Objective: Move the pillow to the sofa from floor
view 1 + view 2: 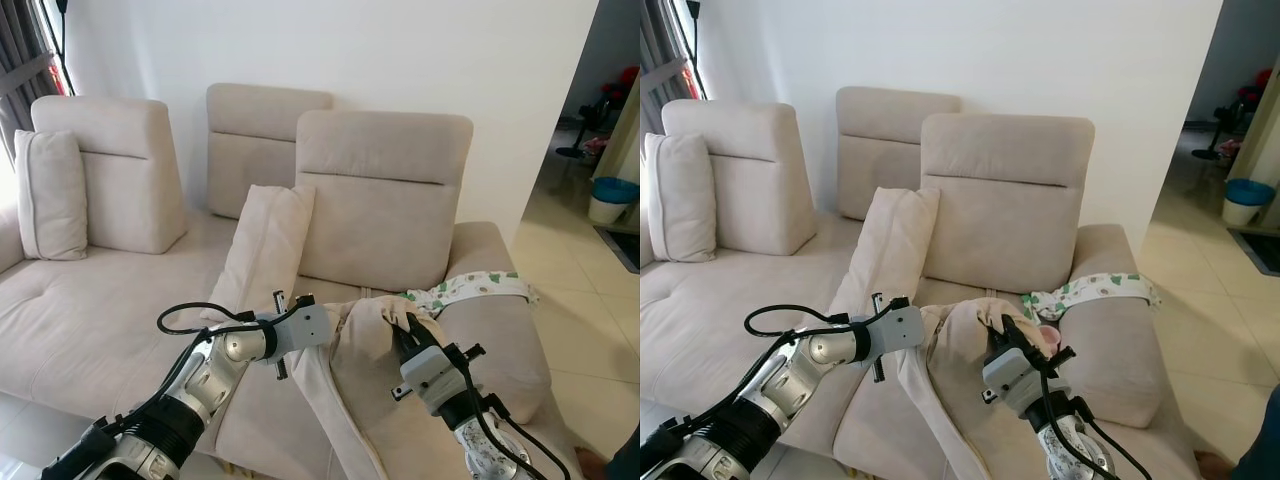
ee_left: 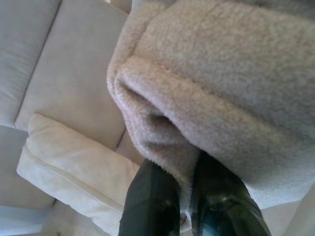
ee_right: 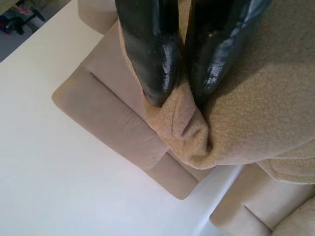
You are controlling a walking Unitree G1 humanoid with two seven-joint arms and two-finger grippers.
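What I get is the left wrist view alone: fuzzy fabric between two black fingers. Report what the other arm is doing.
Observer: The right tool is shut on another top corner of the same beige pillow.
Operator: Tell me where the pillow is.
Observer: It hangs from both tools at the front edge of the sofa seat; the left tool pinches its other corner.
Operator: Name anything near the landing spot.
Observer: A patterned cloth lies over the armrest just beyond the pillow, on the robot's right.
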